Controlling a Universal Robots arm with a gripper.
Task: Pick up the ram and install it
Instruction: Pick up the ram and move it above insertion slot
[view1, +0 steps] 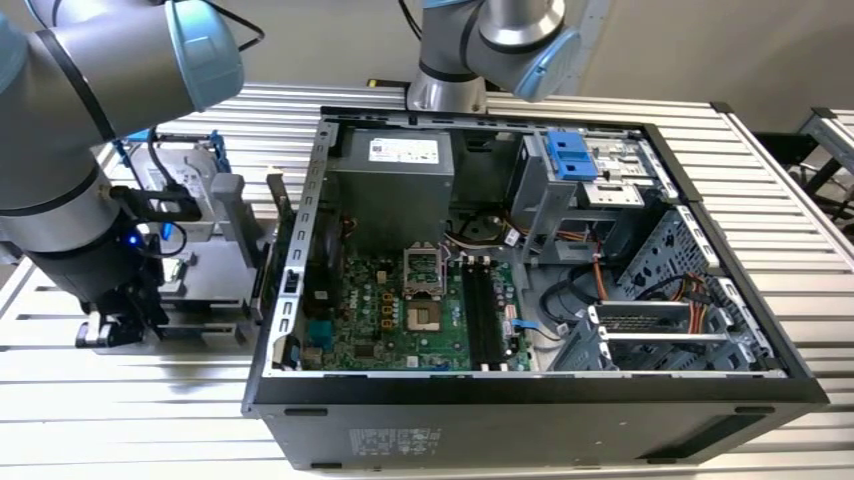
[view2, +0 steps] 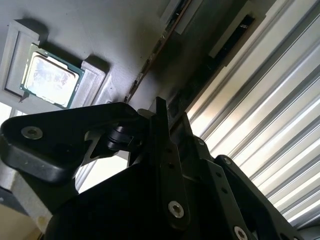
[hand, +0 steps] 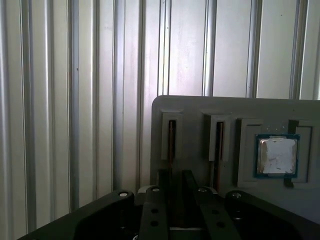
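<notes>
First wrist view: the gripper (hand: 175, 176) sits close over the grey tray (hand: 200, 107), in line with the ram (hand: 171, 141). The ram stands on edge in a narrow slot of the tray, its thin side toward the camera. A second slot (hand: 218, 141) just beside it looks filled the same way. A CPU (hand: 277, 156) lies flat in its own pocket further along. The tray rests on the ribbed table (hand: 75, 100).

Gripper state: it is apart, not clamped on the ram. Its tip overlaps the end of the slot.

Second wrist view: the ram's edge shows as a thin line across the tray, running straight out from the gripper.

Why so, in our judgement: holding the stick upright leaves its long top edge free to be pinched from above. The gripper is turned so that its closing direction is across the board's thickness.

Exterior view: the gripper is low at the exterior view's left, outside the case (view1: 534, 400) and well apart from the motherboard (view1: 387, 330). The case lies on its side with the panel off, which we take to be so that the black sockets (view1: 487, 320) face up. They look unfilled, so we judge the ram not yet installed.
</notes>
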